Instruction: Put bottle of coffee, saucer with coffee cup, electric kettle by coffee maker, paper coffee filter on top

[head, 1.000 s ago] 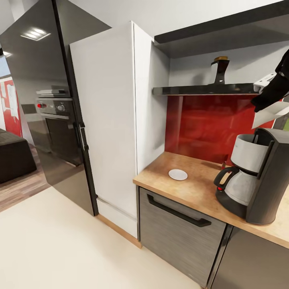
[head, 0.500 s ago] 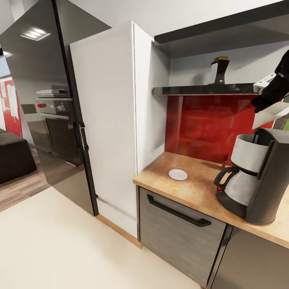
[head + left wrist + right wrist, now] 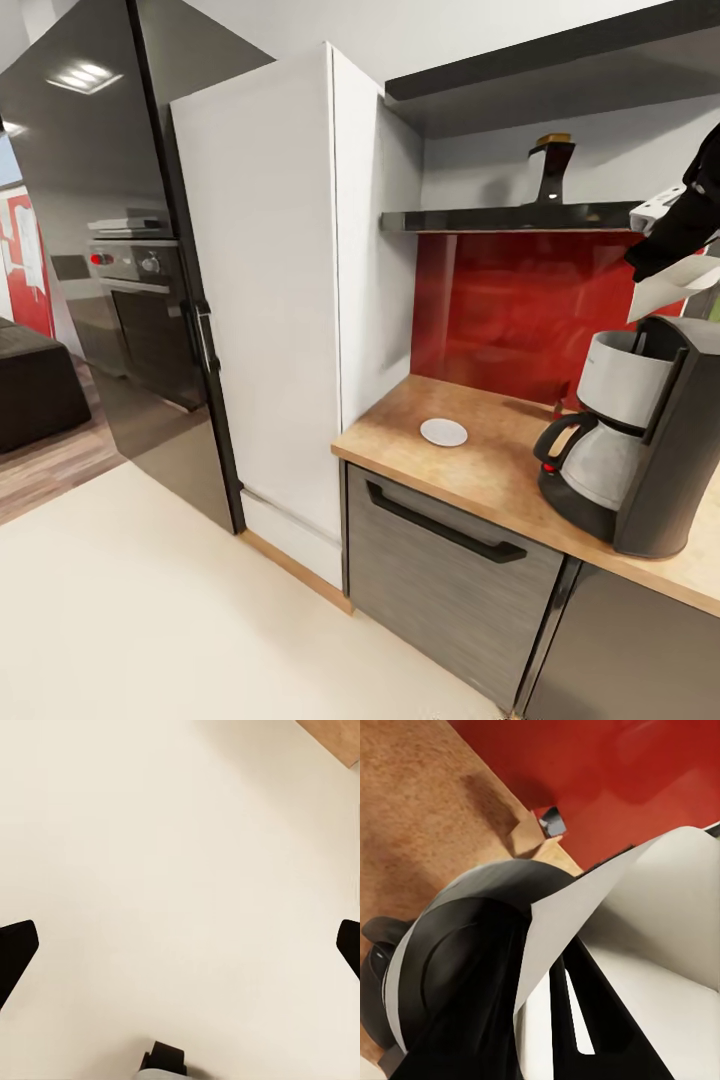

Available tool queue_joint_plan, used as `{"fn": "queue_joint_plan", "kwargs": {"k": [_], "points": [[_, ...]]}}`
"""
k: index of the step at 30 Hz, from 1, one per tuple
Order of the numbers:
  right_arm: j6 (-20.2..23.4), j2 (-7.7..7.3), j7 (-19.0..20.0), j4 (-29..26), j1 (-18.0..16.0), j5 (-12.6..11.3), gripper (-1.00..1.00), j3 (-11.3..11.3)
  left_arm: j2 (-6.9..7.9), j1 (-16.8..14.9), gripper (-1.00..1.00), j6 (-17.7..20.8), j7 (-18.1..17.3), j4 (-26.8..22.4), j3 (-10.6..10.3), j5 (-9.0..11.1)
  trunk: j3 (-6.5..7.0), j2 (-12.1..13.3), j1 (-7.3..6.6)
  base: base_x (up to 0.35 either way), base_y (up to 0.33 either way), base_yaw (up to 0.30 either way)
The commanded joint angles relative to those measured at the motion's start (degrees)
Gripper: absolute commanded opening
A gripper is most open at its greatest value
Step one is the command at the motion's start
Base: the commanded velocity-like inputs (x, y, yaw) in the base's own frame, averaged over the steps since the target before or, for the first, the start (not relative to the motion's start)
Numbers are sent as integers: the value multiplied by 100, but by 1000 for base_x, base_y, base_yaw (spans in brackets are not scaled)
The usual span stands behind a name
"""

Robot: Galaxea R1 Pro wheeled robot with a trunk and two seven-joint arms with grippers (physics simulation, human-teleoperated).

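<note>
The coffee maker stands at the right of the kitchen countertop. Just above its top, my right gripper is shut on the paper coffee filter. In the right wrist view the off-white paper coffee filter hangs over the coffee maker's round top. The saucer lies bare on the countertop to the machine's left. The bottle of coffee stands on the kitchen shelf. My left gripper is open over pale floor.
A red backsplash backs the counter. A tall white cabinet and a dark oven unit stand to its left. A thick dark shelf runs above. Grey drawer fronts sit under the worktop.
The head view has shifted slightly, so the camera moved. My right gripper still holds the filter in about the same place over the machine.
</note>
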Motion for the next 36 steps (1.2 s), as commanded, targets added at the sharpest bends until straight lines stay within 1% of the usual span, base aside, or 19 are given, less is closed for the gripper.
{"fn": "queue_joint_plan", "kwargs": {"k": [1,30,36], "points": [[38,-4,42,-14,-3,43,-100,13,-2,1,100,-5,-1,-8,0,56,-13,-4,0,0,0,0],[38,-3,41,-14,-2,43,-100,13,-2,0,100,-5,-1,-8,0,56,-226,-4,0,0,0,0],[38,-5,36,-14,-2,50,-100,17,-2,1,100,-5,-1,-8,0,56,-243,-4,0,0,0,0]]}}
